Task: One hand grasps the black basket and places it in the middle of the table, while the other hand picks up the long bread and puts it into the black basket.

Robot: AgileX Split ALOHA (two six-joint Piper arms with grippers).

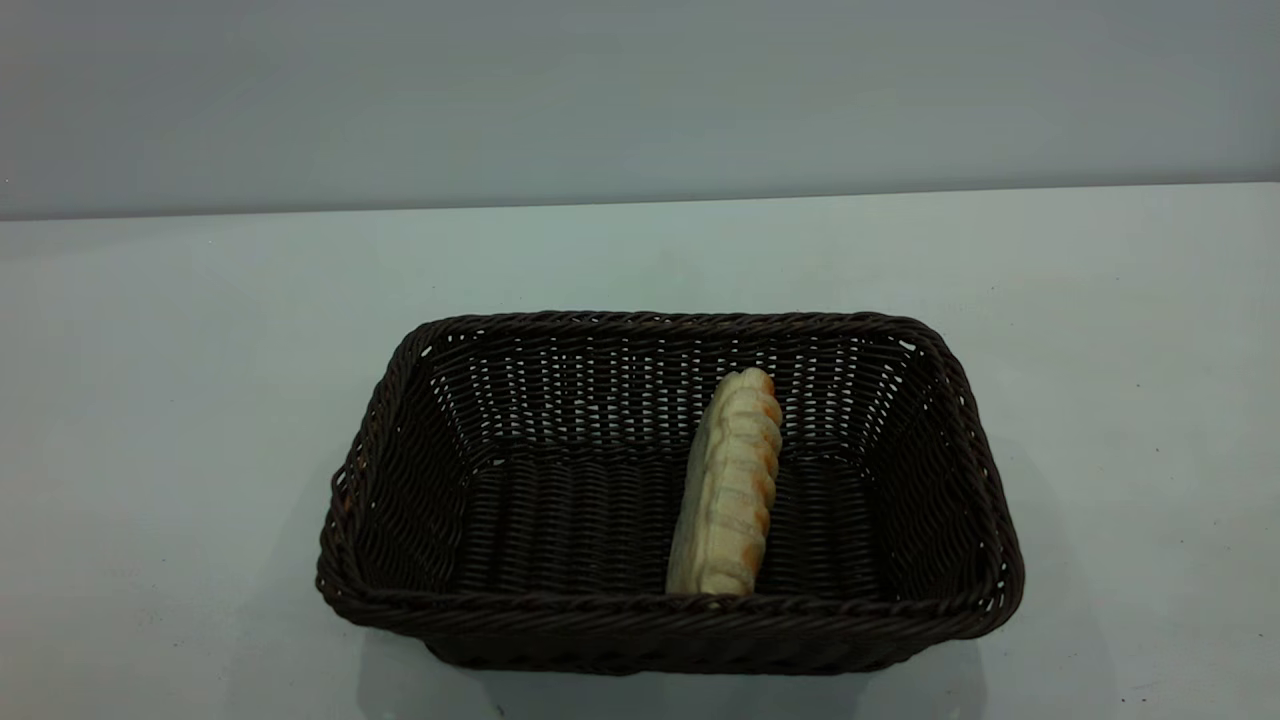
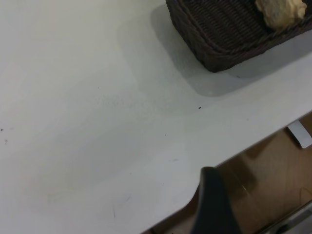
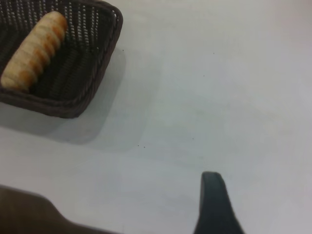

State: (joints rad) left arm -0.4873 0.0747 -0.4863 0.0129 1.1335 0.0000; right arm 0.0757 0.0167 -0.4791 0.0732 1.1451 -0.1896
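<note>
The black basket (image 1: 660, 605) stands in the middle of the table (image 1: 150, 400). The long bread (image 1: 730, 485) lies inside it, right of centre, lengthwise from the near wall to the far wall. Neither gripper shows in the exterior view. My left gripper (image 2: 212, 204) hangs over the table's edge, well away from the basket's corner (image 2: 219, 39) and the bread's end (image 2: 280, 12). My right gripper (image 3: 214, 204) is over bare table, apart from the basket (image 3: 92, 83) and the bread (image 3: 34, 53). Neither gripper holds anything.
A grey wall runs behind the table. In the left wrist view the table's edge gives way to brown floor (image 2: 273, 180) with a white tag (image 2: 300, 134). A dark brown area (image 3: 24, 214) lies past the table's edge in the right wrist view.
</note>
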